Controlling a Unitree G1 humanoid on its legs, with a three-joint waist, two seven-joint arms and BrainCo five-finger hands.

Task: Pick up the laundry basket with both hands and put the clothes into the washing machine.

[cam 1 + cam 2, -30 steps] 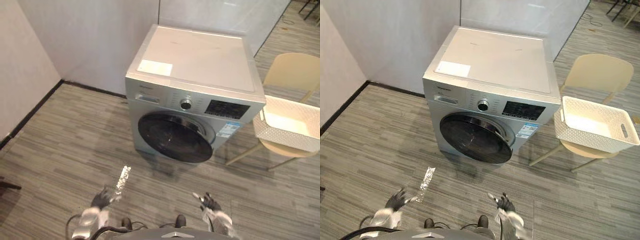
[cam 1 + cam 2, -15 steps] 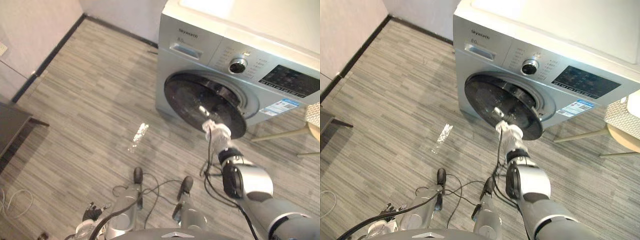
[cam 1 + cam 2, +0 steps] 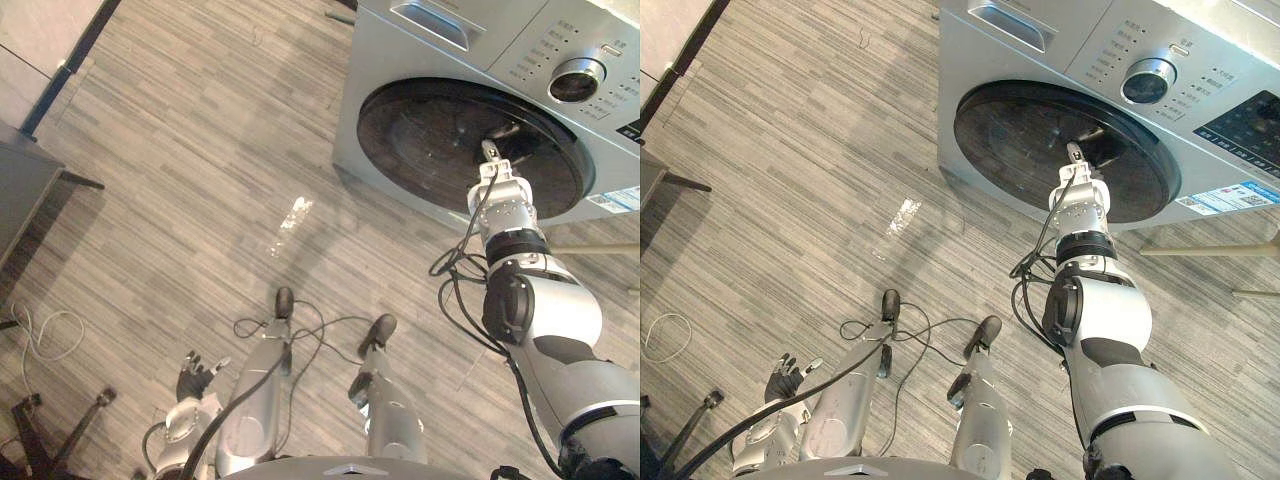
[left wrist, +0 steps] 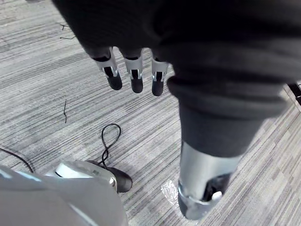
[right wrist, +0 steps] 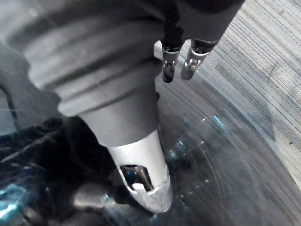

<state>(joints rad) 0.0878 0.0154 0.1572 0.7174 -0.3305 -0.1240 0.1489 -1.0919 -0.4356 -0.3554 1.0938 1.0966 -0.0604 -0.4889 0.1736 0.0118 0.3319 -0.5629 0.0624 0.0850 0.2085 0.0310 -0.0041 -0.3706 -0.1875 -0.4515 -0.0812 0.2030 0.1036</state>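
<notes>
My right hand [image 3: 502, 205], upper right of frame, fingers loosely straight and holding nothing, tips at the round door [image 3: 420, 140] of the washing machine [image 3: 440, 40], which lies straight ahead. Left hand [image 3: 197, 377] hangs slack lower left, well apart. Right is nearer.
</notes>
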